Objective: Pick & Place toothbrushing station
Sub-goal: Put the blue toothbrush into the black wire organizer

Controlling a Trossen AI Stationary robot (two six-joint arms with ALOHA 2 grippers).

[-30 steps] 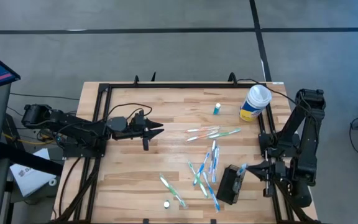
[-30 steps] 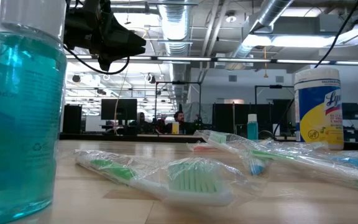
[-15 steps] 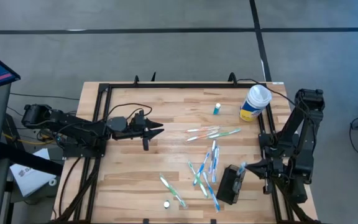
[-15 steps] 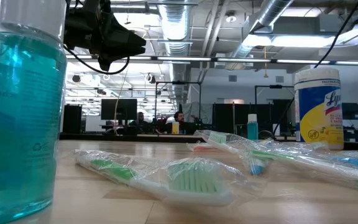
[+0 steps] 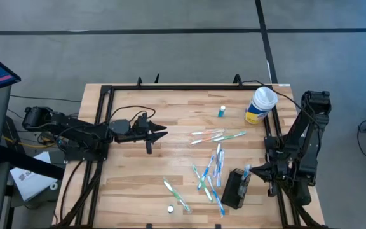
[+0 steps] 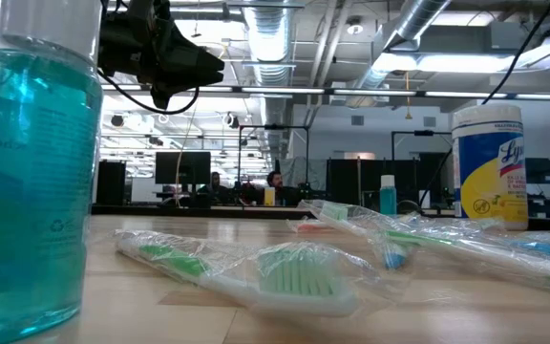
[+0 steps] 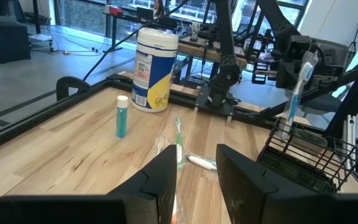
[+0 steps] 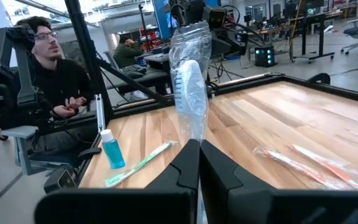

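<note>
surface: pale wooden slatted table [image 5: 170, 127] inside a black frame, wrapped toothbrushes scattered over its middle.
station: small black mesh box-shaped holder [image 5: 236, 187] stands near the table's right edge.
right gripper [image 5: 253, 170]: jaws clamped on a plastic-wrapped toothbrush [image 8: 190, 93], just beside the holder.
left gripper [image 5: 161, 133]: hovers over the table's left part, jaws partly apart, nothing between them.
step: likely carrying the brush to the holder.
next: calls for lining the brush up over the holder's open top, then lowering.

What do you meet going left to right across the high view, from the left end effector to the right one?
Left end effector → small white cap → small teal bottle → black toothbrushing station → right end effector, shut on a wrapped toothbrush.
</note>
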